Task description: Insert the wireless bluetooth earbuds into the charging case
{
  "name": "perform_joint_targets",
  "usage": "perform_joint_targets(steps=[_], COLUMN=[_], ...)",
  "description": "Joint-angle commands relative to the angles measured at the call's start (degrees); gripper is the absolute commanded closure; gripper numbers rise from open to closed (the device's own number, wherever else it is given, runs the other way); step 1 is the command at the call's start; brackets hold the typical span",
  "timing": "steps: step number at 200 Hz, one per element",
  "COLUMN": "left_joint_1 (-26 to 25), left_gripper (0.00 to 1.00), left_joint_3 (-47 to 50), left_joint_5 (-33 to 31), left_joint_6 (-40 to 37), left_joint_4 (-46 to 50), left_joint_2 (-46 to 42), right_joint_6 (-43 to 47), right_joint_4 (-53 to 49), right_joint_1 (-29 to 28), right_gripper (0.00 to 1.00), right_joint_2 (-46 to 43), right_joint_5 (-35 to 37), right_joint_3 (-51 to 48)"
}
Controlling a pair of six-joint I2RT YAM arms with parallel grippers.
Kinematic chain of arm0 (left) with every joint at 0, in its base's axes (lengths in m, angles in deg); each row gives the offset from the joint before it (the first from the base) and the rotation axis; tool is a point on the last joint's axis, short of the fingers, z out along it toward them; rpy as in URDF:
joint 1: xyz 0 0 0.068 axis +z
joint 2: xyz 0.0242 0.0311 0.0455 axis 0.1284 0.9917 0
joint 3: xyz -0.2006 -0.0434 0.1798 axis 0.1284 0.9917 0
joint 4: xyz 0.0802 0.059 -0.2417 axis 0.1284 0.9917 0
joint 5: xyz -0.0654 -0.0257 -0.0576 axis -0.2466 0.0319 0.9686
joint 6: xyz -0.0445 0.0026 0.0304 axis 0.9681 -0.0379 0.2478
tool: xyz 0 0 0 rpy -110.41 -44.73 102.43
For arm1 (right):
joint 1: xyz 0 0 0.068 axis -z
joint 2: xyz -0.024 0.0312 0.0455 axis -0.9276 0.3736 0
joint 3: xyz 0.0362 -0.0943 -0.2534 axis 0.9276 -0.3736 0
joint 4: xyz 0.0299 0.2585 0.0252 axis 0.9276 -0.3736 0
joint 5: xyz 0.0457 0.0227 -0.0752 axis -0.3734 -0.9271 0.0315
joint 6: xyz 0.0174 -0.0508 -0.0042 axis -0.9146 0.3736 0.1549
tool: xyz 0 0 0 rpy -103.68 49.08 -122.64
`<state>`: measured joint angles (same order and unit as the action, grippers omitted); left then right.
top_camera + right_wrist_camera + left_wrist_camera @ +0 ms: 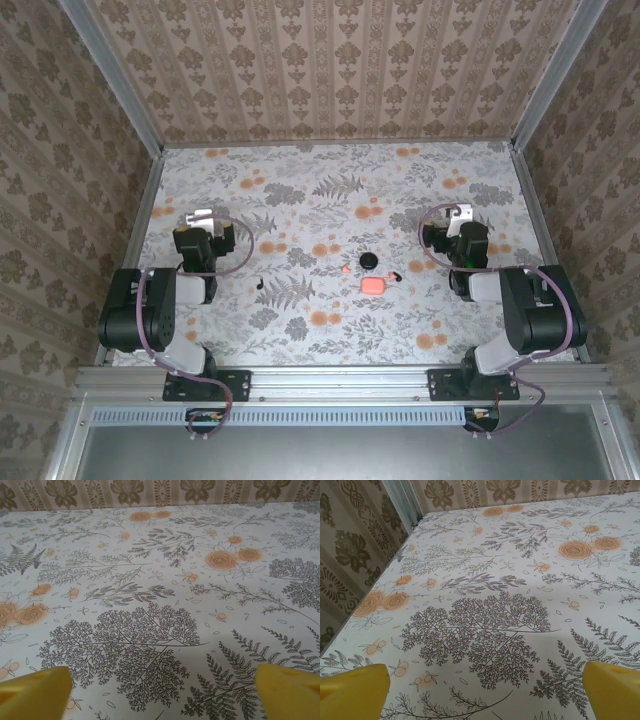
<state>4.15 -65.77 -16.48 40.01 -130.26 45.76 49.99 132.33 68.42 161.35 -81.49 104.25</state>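
Observation:
The salmon-pink charging case (373, 284) lies on the floral table near the middle, between the two arms. One tiny black earbud (393, 275) rests just right of the case. The other earbud (260, 283) lies apart, further left, closer to the left arm. My left gripper (204, 216) hovers at the left side, well away from them; in its wrist view the left gripper (484, 692) is open, with bare tablecloth between its yellow fingertips (352, 690). My right gripper (458, 212) sits at the right, and the right gripper (161, 692) is likewise open over bare cloth.
A black round disc (368, 260) lies just behind the case, with a small pink spot (345, 270) to its left. Patterned walls enclose the table (330, 190) on three sides, with metal rails (150, 200) at its edges.

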Motion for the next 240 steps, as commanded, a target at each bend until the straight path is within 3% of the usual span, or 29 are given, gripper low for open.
perform_joint_targets(steps=[1,110,142,170,207,240], left_joint_1=[0.48,0.43,0.58,-0.24,-7.04,-13.9], left_gripper=[0.0,0.0,0.0,0.0,0.04,0.14], left_joint_3=[-0.63,-0.63,-0.76,-0.52,-7.11,-18.76], left_joint_5=[0.89,0.87,1.3,0.43,-10.29,-9.66], left_joint_6=[0.64,0.7,0.72,-0.25,-3.53,6.35], left_joint_4=[0.79,0.77,0.87,1.43,20.08,46.42], left_joint_2=[-0.55,-0.61,-0.53,-2.19,-12.06,-19.21], right_joint_6=[-0.33,-0.33,-0.64,-2.18,-15.13,-20.85], right_joint_4=[0.09,0.28,-8.07,-23.75,-45.26,-51.89], right_joint_1=[-0.31,-0.28,-0.32,-0.36,-1.97,-11.98], right_gripper=[0.0,0.0,0.0,0.0,0.0,0.0], right_joint_2=[0.01,-0.14,-4.14,-11.44,-18.62,-23.41], right_joint_5=[0.79,0.88,1.66,0.16,0.05,1.12], right_joint_3=[1.08,1.02,4.02,9.45,17.52,17.8])
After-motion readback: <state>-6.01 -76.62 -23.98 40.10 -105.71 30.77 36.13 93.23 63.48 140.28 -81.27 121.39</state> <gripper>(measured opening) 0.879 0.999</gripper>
